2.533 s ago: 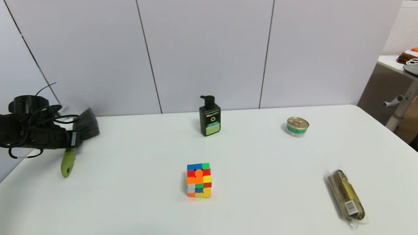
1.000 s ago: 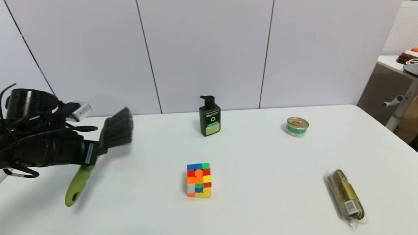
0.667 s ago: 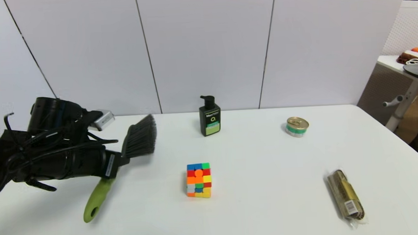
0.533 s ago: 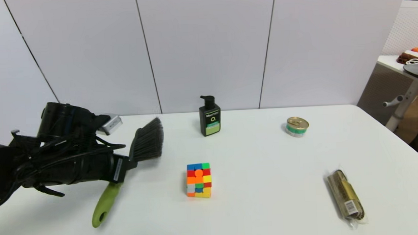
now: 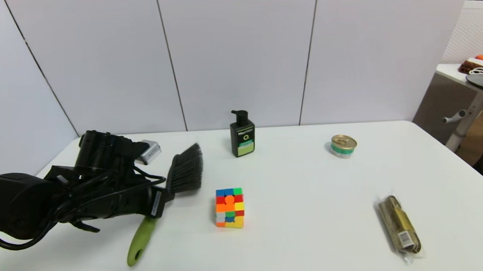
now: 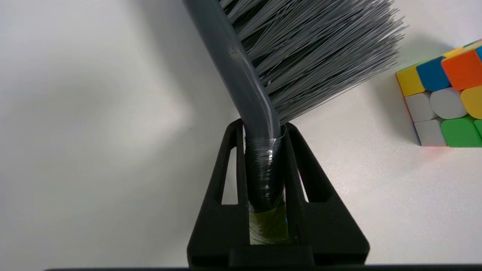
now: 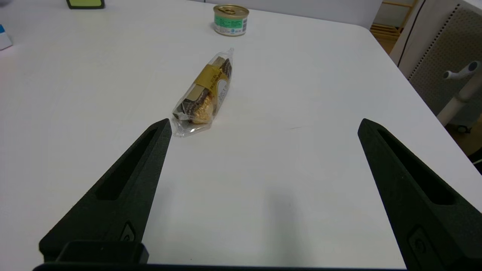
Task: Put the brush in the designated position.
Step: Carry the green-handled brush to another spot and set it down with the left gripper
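- The black pump bottle with a green label (image 5: 242,134) carries white brand lettering, too small to read.
- The small round tin's green label (image 7: 231,20) has unreadable print.

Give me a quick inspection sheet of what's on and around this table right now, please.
Surface: white table, bare patches between items.
Job's things: brush held at its neck, bristles toward the back wall, green handle end slanting down toward the tabletop.
Clutter: colour cube beside the brush; pump bottle at the back; tin can; wrapped chocolates.
Grippers: left gripper shut on the brush neck; right gripper open, idle above the table near the chocolates.
Cables: black cables looped along the left arm.
Surroundings: white wall panels; a side table with dishes at the right.
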`<state>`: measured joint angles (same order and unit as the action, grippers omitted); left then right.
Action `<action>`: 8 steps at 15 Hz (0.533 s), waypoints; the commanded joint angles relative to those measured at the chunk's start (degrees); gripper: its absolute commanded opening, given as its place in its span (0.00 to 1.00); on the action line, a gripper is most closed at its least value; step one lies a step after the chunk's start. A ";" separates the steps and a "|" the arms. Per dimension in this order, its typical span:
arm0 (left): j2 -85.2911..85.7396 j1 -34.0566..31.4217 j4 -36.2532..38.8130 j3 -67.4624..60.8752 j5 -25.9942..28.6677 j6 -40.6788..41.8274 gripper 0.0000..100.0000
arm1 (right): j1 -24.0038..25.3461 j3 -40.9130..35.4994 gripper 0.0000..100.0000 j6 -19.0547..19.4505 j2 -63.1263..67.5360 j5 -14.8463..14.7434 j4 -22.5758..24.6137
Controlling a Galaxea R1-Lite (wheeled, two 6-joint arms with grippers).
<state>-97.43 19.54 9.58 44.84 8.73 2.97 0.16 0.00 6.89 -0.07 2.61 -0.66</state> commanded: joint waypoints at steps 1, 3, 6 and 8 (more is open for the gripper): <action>-1.27 0.76 1.05 -0.28 -1.87 -0.07 0.00 | 0.02 -0.09 1.00 0.06 0.07 0.03 -0.04; -1.54 1.46 1.14 -0.28 -1.87 -0.07 0.00 | 0.02 -0.09 1.00 0.06 0.07 0.03 -0.04; -2.06 2.43 1.23 0.25 -1.96 -0.07 0.00 | 0.02 -0.09 1.00 0.06 0.07 0.03 -0.04; -2.15 3.13 2.99 0.25 -2.75 0.10 0.00 | 0.02 -0.09 1.00 0.06 0.07 0.03 -0.04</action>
<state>-99.15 22.08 11.37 44.98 6.61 2.95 0.16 0.00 6.89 -0.07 2.61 -0.68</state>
